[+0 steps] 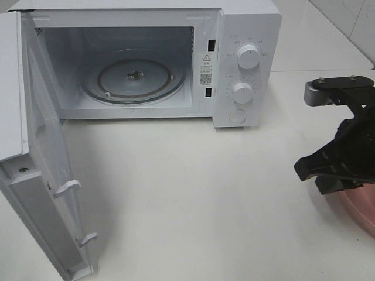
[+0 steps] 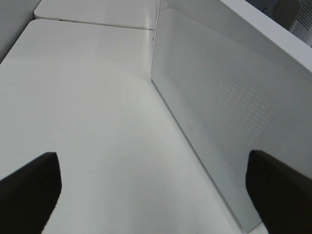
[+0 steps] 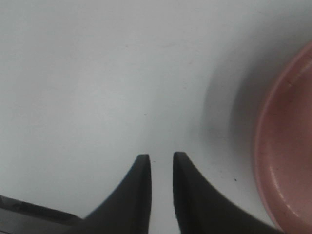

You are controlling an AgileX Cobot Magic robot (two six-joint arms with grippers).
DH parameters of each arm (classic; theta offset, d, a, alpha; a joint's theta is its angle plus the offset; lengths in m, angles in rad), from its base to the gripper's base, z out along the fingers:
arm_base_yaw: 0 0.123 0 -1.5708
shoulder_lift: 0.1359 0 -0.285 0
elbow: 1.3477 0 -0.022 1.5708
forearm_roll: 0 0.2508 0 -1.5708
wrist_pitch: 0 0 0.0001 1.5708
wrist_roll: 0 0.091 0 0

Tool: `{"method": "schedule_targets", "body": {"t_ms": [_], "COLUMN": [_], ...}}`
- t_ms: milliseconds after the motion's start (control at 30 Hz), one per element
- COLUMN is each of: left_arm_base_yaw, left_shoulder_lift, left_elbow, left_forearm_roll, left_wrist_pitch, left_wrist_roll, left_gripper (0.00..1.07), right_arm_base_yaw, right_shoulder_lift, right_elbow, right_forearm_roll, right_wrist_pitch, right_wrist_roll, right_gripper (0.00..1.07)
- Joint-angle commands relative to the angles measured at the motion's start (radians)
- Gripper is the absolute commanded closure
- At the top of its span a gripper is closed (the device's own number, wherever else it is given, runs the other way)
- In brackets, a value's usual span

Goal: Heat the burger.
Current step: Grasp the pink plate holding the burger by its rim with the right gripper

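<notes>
The burger is out of view in every frame. Over the table's right side, my right gripper [image 1: 310, 167] hangs just above the bare tabletop beside a pink plate [image 1: 364, 212]. In the right wrist view its jaws [image 3: 162, 161] stand a narrow gap apart with nothing between them, and the plate's rim [image 3: 273, 146] lies off to one side. My left gripper [image 2: 156, 195] is wide open and empty, close to the outer face of the microwave door [image 2: 229, 112].
A white microwave [image 1: 246, 64] stands at the back of the table. Its door [image 1: 41, 175] is swung fully open toward the front left, and the glass turntable [image 1: 133, 76] inside is bare. White tabletop [image 1: 193, 193] spreads in front of it.
</notes>
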Motion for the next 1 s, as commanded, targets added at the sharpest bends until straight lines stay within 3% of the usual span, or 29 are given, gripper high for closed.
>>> {"method": "schedule_targets", "body": {"t_ms": [33, 67, 100, 133, 167, 200, 233, 267, 300, 333, 467, 767, 1000], "left_arm_base_yaw": [0.003, 0.003, 0.003, 0.003, 0.003, 0.003, 0.003, 0.003, 0.003, 0.003, 0.003, 0.003, 0.003], "left_shoulder_lift": [0.002, 0.002, 0.002, 0.002, 0.002, 0.002, 0.002, 0.002, 0.002, 0.002, 0.002, 0.002, 0.002], "left_elbow": [0.0, 0.0, 0.0, 0.0, 0.0, 0.0, 0.0, 0.0, 0.0, 0.0, 0.0, 0.0, 0.0], "left_forearm_roll": [-0.006, -0.006, -0.006, -0.006, -0.006, -0.006, -0.006, -0.006, -0.006, -0.006, -0.006, -0.006, -0.006], "left_wrist_pitch": [-0.009, -0.009, -0.009, -0.009, -0.009, -0.009, -0.009, -0.009, -0.009, -0.009, -0.009, -0.009, -0.009], "left_wrist_roll": [0.0, 0.0, 0.0, 0.0, 0.0, 0.0, 0.0, 0.0, 0.0, 0.0, 0.0, 0.0, 0.0], "left_gripper": [0.09, 0.09, 0.09, 0.09, 0.09, 0.09, 0.09, 0.09, 0.09, 0.09, 0.09, 0.09, 0.09], "right_arm_base_yaw": [-0.073, -0.073, -0.091, -0.121, -0.121, -0.134, -0.149, -0.149, -0.15, -0.158, -0.158, -0.158, -0.158], "right_shoulder_lift": [-0.007, -0.007, -0.007, -0.007, -0.007, -0.007, -0.007, -0.007, -0.007, -0.007, -0.007, 0.019, 0.144], "right_elbow": [-0.006, -0.006, -0.006, -0.006, -0.006, -0.006, -0.006, -0.006, -0.006, -0.006, -0.006, -0.006, -0.006], "right_forearm_roll": [-0.071, -0.071, -0.089, -0.118, -0.118, -0.134, -0.161, -0.161, -0.172, -0.18, -0.185, -0.19, -0.195], "right_wrist_pitch": [0.019, 0.019, 0.019, 0.014, 0.014, 0.011, 0.01, 0.01, 0.007, -0.006, -0.024, -0.066, -0.107], "right_wrist_roll": [0.063, 0.063, 0.076, 0.097, 0.097, 0.102, 0.103, 0.103, 0.103, 0.103, 0.103, 0.103, 0.123], "right_gripper": [0.82, 0.82, 0.77, 0.65, 0.65, 0.57, 0.42, 0.42, 0.33, 0.19, 0.07, 0.09, 0.12]}}
